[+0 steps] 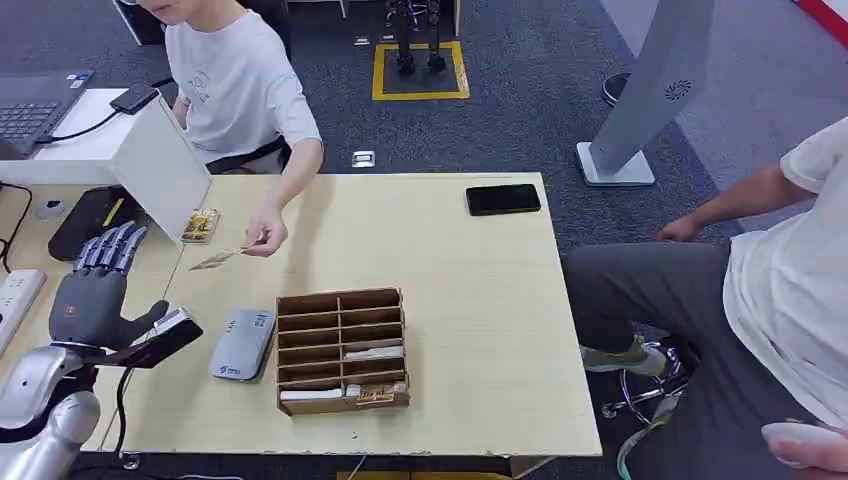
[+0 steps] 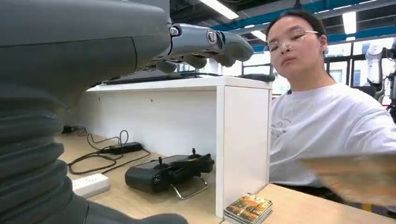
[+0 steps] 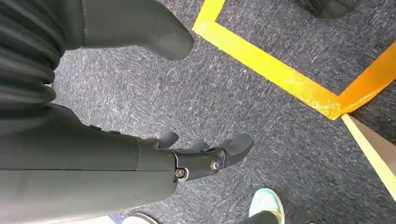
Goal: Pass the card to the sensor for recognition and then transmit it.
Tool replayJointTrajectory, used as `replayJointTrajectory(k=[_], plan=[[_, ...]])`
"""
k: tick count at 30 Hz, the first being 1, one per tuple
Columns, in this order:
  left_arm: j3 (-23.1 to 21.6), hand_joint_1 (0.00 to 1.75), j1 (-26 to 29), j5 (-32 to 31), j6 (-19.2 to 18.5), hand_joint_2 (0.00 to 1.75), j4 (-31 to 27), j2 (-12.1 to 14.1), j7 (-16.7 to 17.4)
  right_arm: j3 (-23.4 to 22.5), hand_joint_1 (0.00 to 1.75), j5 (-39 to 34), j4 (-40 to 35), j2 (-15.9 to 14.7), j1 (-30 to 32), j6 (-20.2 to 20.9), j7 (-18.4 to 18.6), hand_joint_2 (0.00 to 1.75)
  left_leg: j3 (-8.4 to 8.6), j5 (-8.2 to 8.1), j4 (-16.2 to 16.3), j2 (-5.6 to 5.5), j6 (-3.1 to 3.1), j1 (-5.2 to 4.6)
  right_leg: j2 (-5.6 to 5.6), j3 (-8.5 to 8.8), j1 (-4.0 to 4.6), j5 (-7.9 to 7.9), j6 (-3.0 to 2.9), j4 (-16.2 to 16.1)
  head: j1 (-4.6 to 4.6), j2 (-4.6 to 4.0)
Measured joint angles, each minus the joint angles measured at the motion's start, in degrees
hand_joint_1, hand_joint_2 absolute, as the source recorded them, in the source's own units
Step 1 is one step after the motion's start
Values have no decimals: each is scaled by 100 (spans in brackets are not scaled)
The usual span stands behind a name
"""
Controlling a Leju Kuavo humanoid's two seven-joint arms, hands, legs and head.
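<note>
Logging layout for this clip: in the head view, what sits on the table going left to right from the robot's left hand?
left hand → card held out by the person's hand → grey card reader → wooden compartment box → black phone

**Card aloft, sensor flat**

We see the card (image 1: 213,261), thin and pale, held tilted above the surface by a person's hand (image 1: 265,237). The grey, rounded sensor (image 1: 242,344) lies flat just beside the wooden organiser's left wall.
</note>
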Motion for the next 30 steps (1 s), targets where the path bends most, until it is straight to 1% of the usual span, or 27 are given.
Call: replayJointTrajectory(k=[9,12,19,25,26,27,28,30], plan=[[-37,0,-50,114,0,175,26,-9,-103,24,0,41,0,0,-9,0,28,175,0,0,0,0,0,0,0,0,0,0,0,0,0,0],[-68,0,-56,271,31,175,31,-22,-173,31,0,54,0,0,-12,0,28,175,0,0,0,0,0,0,0,0,0,0,0,0,0,0],[-74,0,-73,510,98,175,31,-140,-230,44,0,79,0,0,-17,0,24,175,0,0,0,-1,0,-1,0,0,0,0,0,0,0,0],[-74,0,-77,778,83,175,31,-249,-302,66,0,105,0,0,-19,-7,22,175,0,0,0,-1,0,-1,-1,0,0,0,0,0,-2,0],[-74,19,-77,820,81,175,31,-262,-313,70,0,109,0,0,-19,-7,24,175,0,0,0,-1,0,0,-1,0,0,0,0,0,0,0],[-74,147,-76,826,79,175,31,-267,-321,72,0,111,0,0,-19,-7,26,175,0,0,0,-1,0,0,-1,0,0,0,0,0,0,0],[-74,175,-77,846,76,175,31,-273,-339,72,0,114,0,0,-19,-7,28,175,0,0,0,-1,0,0,-1,0,0,0,0,0,-2,0],[-74,175,-76,914,61,175,31,-293,-361,74,0,129,0,0,-19,-7,26,175,0,0,0,-1,0,0,-1,0,0,0,0,0,-2,0]])
